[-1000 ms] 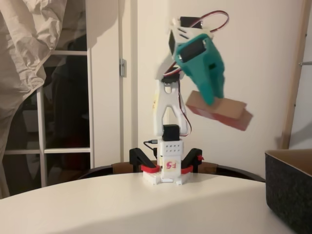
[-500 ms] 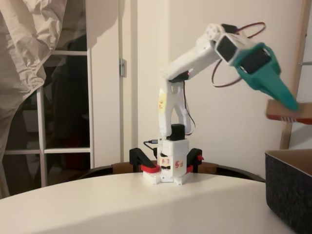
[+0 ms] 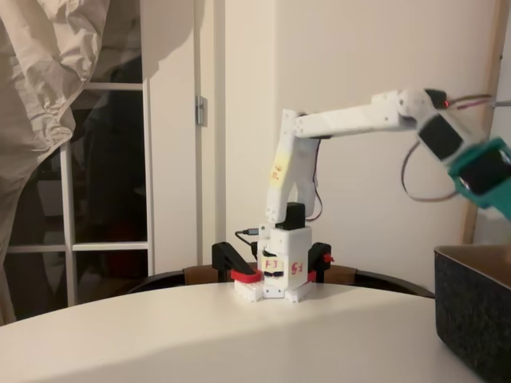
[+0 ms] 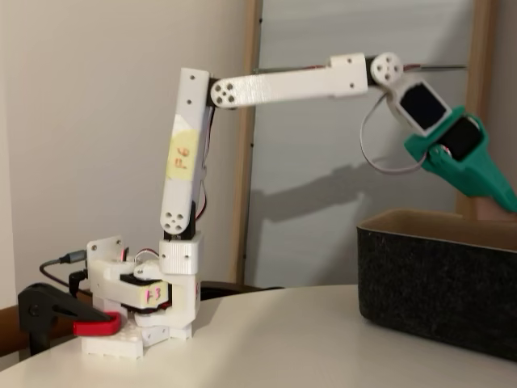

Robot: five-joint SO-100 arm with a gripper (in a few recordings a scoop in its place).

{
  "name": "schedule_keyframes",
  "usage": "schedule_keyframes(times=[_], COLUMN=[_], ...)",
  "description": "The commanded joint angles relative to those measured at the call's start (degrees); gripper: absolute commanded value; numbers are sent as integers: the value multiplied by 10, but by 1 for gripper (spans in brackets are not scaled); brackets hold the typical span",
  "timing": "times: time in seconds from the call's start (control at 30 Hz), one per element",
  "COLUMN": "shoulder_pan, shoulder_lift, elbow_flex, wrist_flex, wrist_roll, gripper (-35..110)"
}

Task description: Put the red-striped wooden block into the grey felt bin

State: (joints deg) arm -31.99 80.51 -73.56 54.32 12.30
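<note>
I had the teal gripper (image 4: 505, 202) reaching right over the grey felt bin (image 4: 436, 275); its fingertips ran off-frame, so I couldn't tell their state.

Arm base (image 3: 279, 275) sits centre frame on the table (image 3: 200, 335) in a fixed view; lower left on the table (image 4: 283, 347) in the other fixed view, base at (image 4: 145, 303). Clamps (image 3: 239, 267) flank the base at the table's far edge. Forearm reaches rightward from centre top. Bin (image 3: 475, 307) stands at the lower right edge of the table; likewise at right, (image 4: 440, 283). Gripper (image 4: 485, 182) hangs at upper right, above the bin's far rim. Block (image 4: 494, 210) is at the right edge, just beneath the gripper, behind the rim.
</note>
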Motion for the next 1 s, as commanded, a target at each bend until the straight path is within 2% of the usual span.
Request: schedule_keyframes(times=[0.0,0.43,0.7,0.97], shoulder_pan=[2,-8,4,150], shoulder_lift=[-5,-13,4,44], elbow_flex=[4,4,5,5], wrist_flex=[-13,16,66,226], wrist_roll=[-8,-27,-15,108], gripper=[0,33,34,33])
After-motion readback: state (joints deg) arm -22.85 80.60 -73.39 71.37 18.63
